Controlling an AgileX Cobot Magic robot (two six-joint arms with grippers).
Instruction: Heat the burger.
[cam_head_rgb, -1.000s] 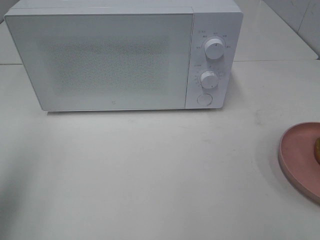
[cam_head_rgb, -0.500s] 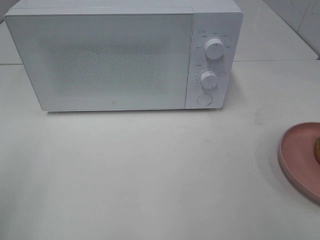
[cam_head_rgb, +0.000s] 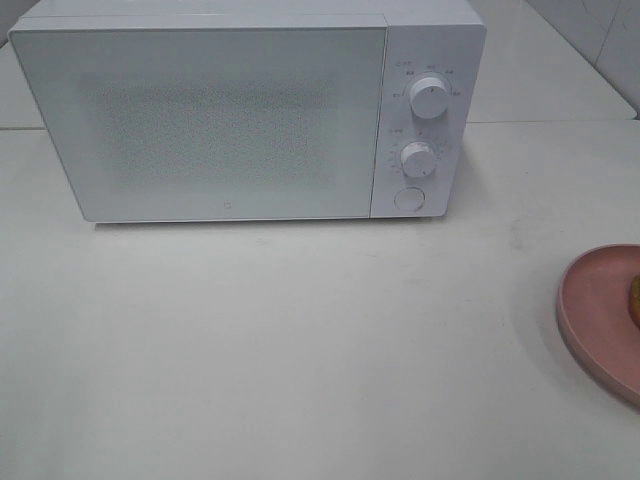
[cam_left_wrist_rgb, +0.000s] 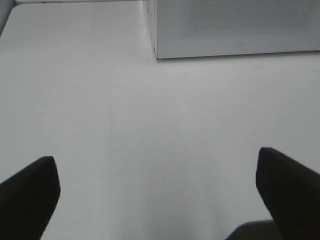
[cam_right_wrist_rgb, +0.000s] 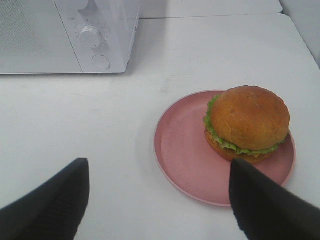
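Burger: the burger (cam_right_wrist_rgb: 248, 122) sits on a pink plate (cam_right_wrist_rgb: 185, 150), toward one side of it, on the white table (cam_head_rgb: 300, 340), off to the right of the microwave
Microwave: the white microwave (cam_head_rgb: 230, 110) stands at the back of the table, door closed, two dials and a round button on its right panel
Left gripper: the left gripper (cam_left_wrist_rgb: 157, 192) hangs over bare table near the microwave's front corner, jaws spread wide, holding nothing
Right gripper: the right gripper (cam_right_wrist_rgb: 160, 200) hovers above the plate's near rim, jaws apart, clear of the burger
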